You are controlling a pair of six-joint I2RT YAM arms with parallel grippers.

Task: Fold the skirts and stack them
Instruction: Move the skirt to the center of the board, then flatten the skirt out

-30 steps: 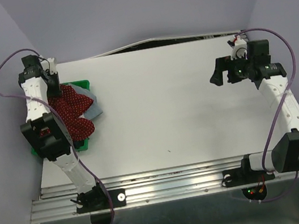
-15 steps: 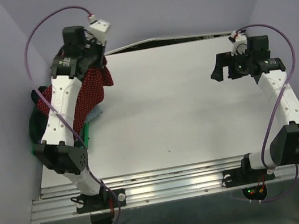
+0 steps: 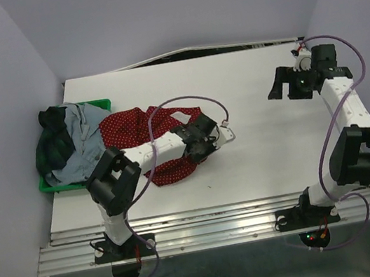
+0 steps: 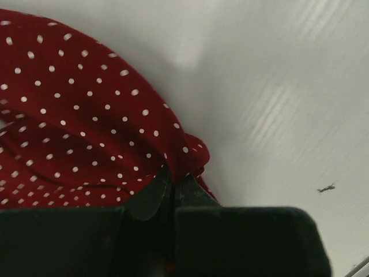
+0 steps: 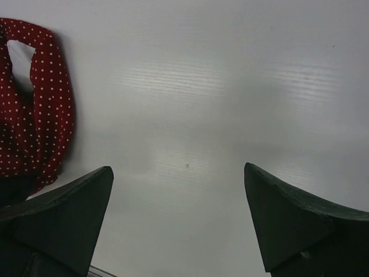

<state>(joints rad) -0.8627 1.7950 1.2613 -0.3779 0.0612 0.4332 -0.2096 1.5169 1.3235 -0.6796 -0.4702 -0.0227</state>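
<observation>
The dark red skirt with white dots [image 3: 126, 127] lies spread on the white table [image 3: 264, 146], stretching from the green tray toward the middle. My left gripper [image 3: 197, 149] is low over its right end and shut on a fold of it; the left wrist view shows the jaws pinched together on the red cloth [image 4: 86, 115]. The pale grey-blue skirt [image 3: 82, 152] and the dark green plaid skirt [image 3: 52, 134] lie heaped in the tray. My right gripper [image 3: 281, 85] is open and empty at the far right, above bare table, with the red skirt [image 5: 40, 109] at the left edge of its view.
The green plastic tray [image 3: 62, 188] sits at the table's left edge. Purple walls close in at the back and both sides. A metal rail runs along the near edge. The left arm's purple cable loops over the red skirt.
My left arm swung from high over the tray down to the table's middle, dragging the red skirt out of the tray and laying it on the table. The right gripper shifted slightly.
</observation>
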